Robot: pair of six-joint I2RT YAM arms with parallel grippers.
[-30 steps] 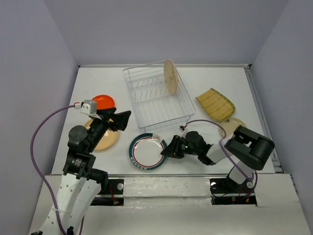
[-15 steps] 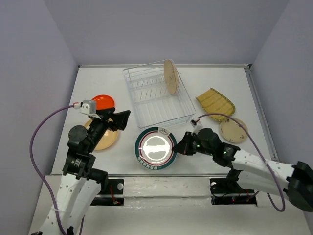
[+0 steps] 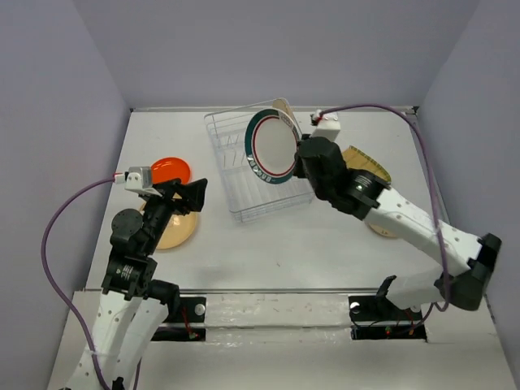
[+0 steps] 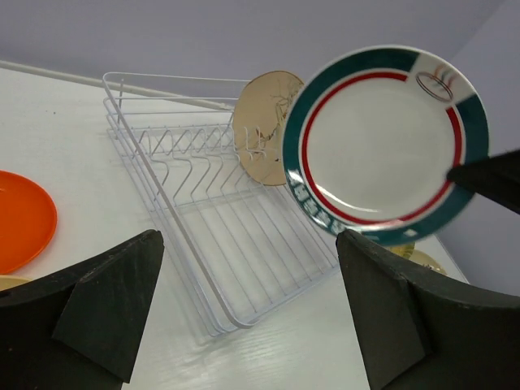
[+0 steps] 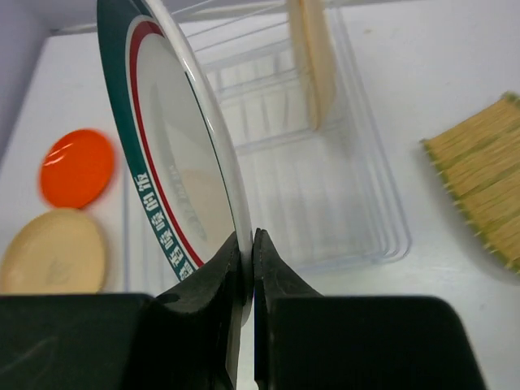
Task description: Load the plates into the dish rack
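White bench (image 3: 325, 244), wire dish rack (image 3: 237, 166)
right end effector (image 3: 300, 158) clamped on teal-rimmed plate (image 3: 272, 146), upright over rack; left end effector (image 3: 187, 197) wide open

Cream plate (image 4: 257, 122) in rack (image 4: 203, 236), other slots free

white plate (image 3: 272, 146): teal rim, red ring; orange plate (image 3: 171, 170); tan plate (image 3: 182, 232)

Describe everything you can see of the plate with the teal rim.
The teal-rimmed plate is round and glossy, ceramic-looking: white centre, thin red ring, wide teal band with white lettering. It is held on edge over the dish rack, seemingly clear of it, its rim pinched in the shut jaws of the right gripper.
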